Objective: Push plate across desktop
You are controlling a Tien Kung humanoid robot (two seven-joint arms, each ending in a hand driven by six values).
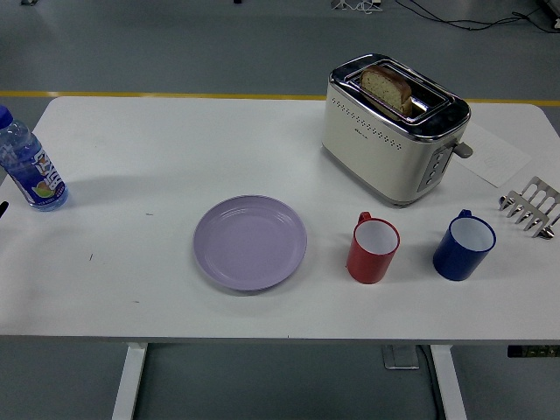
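A lilac plate (250,242) lies flat on the white table (157,149), a little left of its middle and towards the near edge. Nothing lies on it. A small black tip of my left hand (3,208) shows at the picture's left edge, just below a water bottle and far left of the plate. My right arm is out of view.
A water bottle (27,163) stands at the far left. A red mug (373,249) and a blue mug (464,246) stand right of the plate. A cream toaster (391,129) with bread is behind them. A metal rack (531,206) and paper lie at the right edge.
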